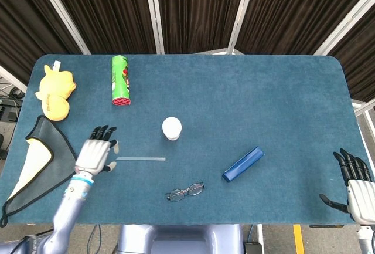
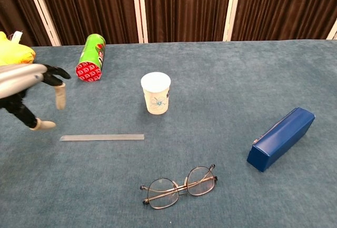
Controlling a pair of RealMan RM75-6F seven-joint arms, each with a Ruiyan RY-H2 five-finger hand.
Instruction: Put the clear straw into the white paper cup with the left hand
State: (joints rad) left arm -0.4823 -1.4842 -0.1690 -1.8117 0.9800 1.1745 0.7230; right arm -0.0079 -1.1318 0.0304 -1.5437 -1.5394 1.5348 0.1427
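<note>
The clear straw (image 1: 140,159) (image 2: 102,137) lies flat on the blue table, left of centre. The white paper cup (image 1: 171,128) (image 2: 156,92) stands upright a little beyond the straw's right end. My left hand (image 1: 95,152) (image 2: 32,88) hovers just left of the straw's left end, fingers spread and holding nothing. Its fingertips (image 2: 61,97) hang above the table, apart from the straw. My right hand (image 1: 353,181) rests open at the table's right front corner, far from both objects; the chest view does not show it.
A green can (image 1: 120,80) (image 2: 91,58) lies on its side at the back left, beside a yellow plush toy (image 1: 55,92). A grey cloth (image 1: 37,155) lies at the left edge. Glasses (image 1: 185,192) (image 2: 180,187) sit near the front, a blue box (image 1: 242,164) (image 2: 281,138) to the right.
</note>
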